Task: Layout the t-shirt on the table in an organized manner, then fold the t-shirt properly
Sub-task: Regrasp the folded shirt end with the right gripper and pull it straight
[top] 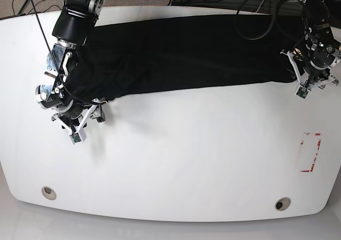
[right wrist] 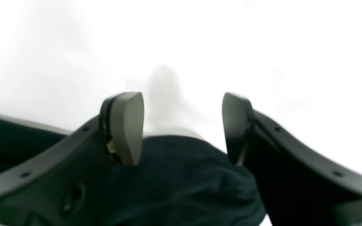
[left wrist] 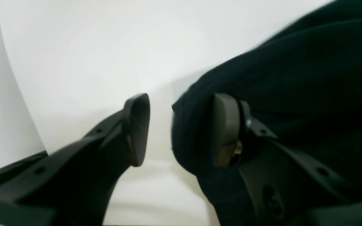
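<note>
Two tools are at work here. From the left wrist, the left tool (left wrist: 181,128) stands with jaws apart, a fat fold of the dark t-shirt (left wrist: 294,78) bunched just inside one finger, not pinched.

From the right wrist, the right tool (right wrist: 182,128) is likewise apart, cloth lying below and between the fingers, nothing clamped.

From the base view, the t-shirt (top: 181,53) stretches in a long band along the far edge of the white bench (top: 186,165), a tool at each end. It looks soft, light and limp; I'd take it by the end hems or corners.
</note>
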Robot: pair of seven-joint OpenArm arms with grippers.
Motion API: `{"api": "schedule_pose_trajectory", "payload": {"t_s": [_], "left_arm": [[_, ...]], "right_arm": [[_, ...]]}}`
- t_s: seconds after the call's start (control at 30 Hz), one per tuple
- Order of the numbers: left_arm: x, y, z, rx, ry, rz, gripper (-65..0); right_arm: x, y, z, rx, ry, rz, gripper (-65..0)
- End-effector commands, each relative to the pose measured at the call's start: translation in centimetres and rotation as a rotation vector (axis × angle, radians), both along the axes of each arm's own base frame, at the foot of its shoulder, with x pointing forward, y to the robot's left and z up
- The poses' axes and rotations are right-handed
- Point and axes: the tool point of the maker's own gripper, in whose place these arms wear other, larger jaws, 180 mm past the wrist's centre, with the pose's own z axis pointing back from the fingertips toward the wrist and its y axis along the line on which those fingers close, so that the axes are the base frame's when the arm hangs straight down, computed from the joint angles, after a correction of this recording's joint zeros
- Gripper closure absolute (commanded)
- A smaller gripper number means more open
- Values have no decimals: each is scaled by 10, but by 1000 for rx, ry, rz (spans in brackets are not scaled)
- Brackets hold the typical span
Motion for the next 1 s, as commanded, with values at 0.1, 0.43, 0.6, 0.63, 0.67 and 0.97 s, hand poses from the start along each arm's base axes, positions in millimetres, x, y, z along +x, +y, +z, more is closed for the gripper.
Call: {"api": "schedule_pose_trajectory", "payload": {"t_s": [0.1, 0.43, 0.6, 0.63, 0.67, 0.97], "left_arm": [[6, 5, 12, 19, -35, 0, -287], [5, 2, 9, 8, -32, 3, -287], [5, 2, 9, 8, -32, 4, -287], [6, 2, 9, 8, -33, 4, -287], [6, 2, 9, 8, -33, 4, -287], [6, 1, 8, 4, -34, 3, -287]], "right_arm": [[3, -16, -3, -2, 3, -14, -377], [-11, -1, -21, 30, 44, -7, -377], [-12, 9, -24, 51, 48, -2, -376], [-13, 9, -25, 51, 50, -2, -374], [-14, 10, -25, 53, 51, -2, -374], [-20, 17, -32, 68, 68, 0, -319]]}}
